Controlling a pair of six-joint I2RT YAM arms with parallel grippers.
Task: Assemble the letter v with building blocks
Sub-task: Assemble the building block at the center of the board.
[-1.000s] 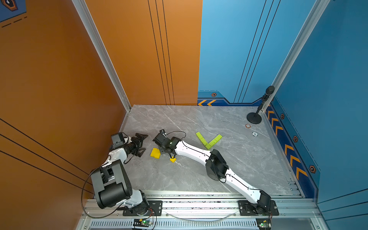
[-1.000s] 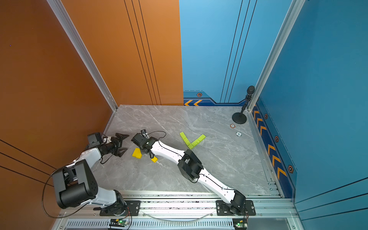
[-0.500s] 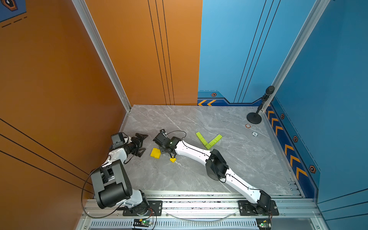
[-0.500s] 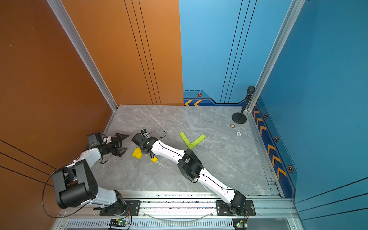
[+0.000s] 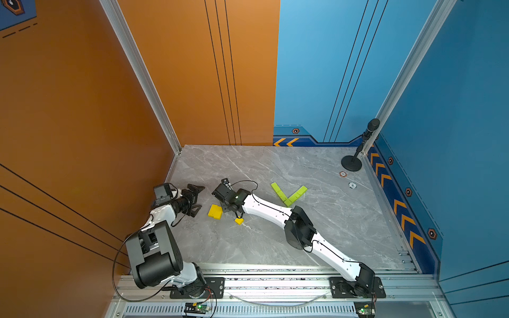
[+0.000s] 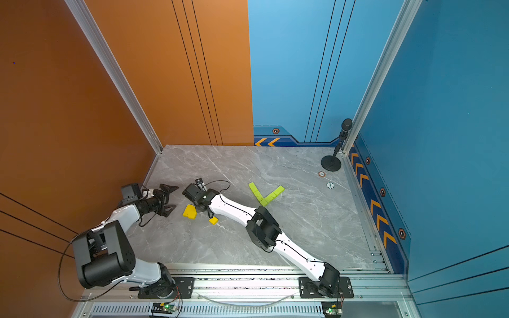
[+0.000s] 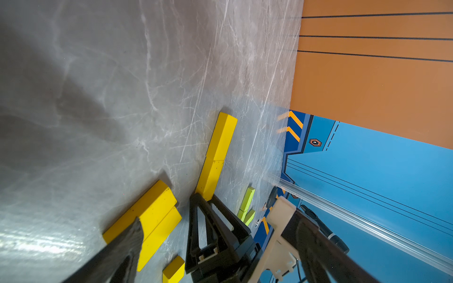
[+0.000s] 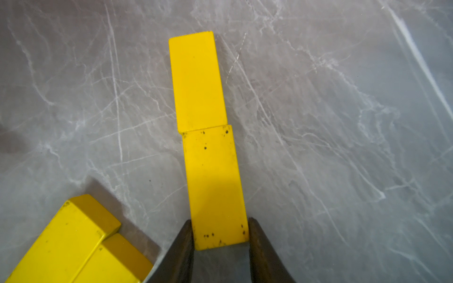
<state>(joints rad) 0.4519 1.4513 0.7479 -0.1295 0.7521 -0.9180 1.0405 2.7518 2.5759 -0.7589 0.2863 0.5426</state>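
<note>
Since the yellow brick lies flat on the marble table with its long axis running straight away from the right gripper, the coming move turns on that line. The jaws are clamped across the brick's short width at its near end. The far end touches a second yellow brick end to end, and the two make one straight stroke. The joint is not flush, because the second brick sits shifted a little to one side and its edges step out of line. My judgement is that a push along the axis would shove the second brick onward, so any correction has to go sideways before the jaws let go.

Just beside the stroke and angled to it, a pair of yellow bricks lies side by side, touching each other. In both top views the right wrist hides the stroke. A small yellow piece shows by the fingertips, and I cannot tell whether it is a separate cube or the held brick's end.

The left gripper hangs with its jaws spread wide and nothing between them. It is the farther one from the pair, but its empty jaws suit it for a second stroke. A lime-green V lies well apart, toward the middle of the table, and it looks finished.
</note>
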